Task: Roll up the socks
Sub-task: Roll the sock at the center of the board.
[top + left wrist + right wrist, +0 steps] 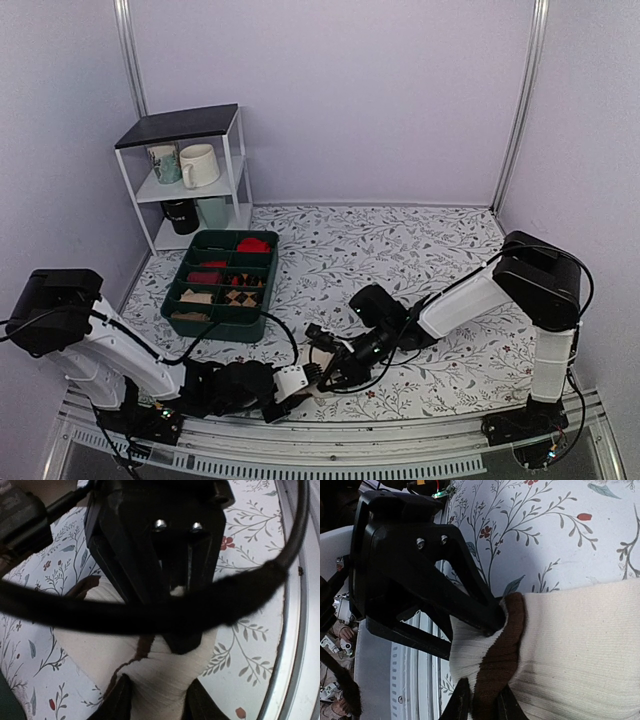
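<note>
From above: the two arms meet at the near edge of the floral table (430, 250), left gripper (297, 381) and right gripper (335, 368) almost nose to nose; between them only a scrap of the socks (318, 374) shows, cream against black; well behind sits a green tray (212, 326) with rolled pairs already in its compartments.

From the left wrist: past a black cable (150, 612) slung across the view, the cream fabric lies mostly flat on the cloth, running up and to the left; this gripper's own fingers (120, 700) sit either side of a bunched end, not yet closed on it, while the opposite arm's black jaws come down on the same cloth from above.

From the right wrist: the right jaws are closed on the dark brown band at the sock's end; the left arm's fingertip presses into the folded edge just beside it – and the rest of the cream length stretches away to the right, flat and unwound.

Judged from this, the job is in its opening stage: one end is gathered and held by the right gripper; no proper roll has formed – nearly the whole length remains to be wound up.
</note>
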### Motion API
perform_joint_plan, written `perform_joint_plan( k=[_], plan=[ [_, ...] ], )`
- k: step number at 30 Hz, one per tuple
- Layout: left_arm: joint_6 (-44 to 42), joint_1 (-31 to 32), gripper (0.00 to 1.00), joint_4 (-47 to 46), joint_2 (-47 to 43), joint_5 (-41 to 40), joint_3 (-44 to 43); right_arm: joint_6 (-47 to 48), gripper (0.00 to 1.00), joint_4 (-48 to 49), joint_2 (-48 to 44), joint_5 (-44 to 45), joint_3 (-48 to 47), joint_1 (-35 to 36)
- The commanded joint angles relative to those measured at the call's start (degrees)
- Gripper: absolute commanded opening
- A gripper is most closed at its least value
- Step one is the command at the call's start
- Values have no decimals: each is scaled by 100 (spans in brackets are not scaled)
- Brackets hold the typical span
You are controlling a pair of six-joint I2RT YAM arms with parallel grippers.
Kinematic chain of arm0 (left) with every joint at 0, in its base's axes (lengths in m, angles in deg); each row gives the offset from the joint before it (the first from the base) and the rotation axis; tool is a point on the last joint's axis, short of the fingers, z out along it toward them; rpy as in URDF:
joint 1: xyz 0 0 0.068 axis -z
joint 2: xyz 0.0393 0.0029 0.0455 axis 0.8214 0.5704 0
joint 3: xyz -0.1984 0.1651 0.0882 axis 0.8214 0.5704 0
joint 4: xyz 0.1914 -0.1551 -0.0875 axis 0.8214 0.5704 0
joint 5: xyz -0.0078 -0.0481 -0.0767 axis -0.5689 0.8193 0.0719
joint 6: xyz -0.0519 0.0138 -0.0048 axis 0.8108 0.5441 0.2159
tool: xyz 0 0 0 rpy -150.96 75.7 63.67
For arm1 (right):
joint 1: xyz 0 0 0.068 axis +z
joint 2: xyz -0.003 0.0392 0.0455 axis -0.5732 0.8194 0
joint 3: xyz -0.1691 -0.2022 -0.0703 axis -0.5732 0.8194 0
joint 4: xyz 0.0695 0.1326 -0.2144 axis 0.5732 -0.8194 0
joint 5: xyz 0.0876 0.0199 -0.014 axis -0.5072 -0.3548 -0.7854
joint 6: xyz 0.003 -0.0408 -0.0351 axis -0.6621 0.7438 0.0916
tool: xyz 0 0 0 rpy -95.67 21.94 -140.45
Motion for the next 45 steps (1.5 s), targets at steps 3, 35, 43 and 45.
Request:
perform_joint_plan(
  k=[3,35,43,45],
  plan=[
    [456,46,35,751,479,139,-137,258,14,-981,190,321,332,135],
    [-696,303,56,-1070,-358,53,540,1093,15,-1626,254,254,178,40],
    [-824,312,55,-1368,-740,-142,751,1051,15,-1561,275,237,223,43],
    [-862,295,56,-1360,-854,-98,813,1048,15,-1554,289,221,216,46]
  ],
)
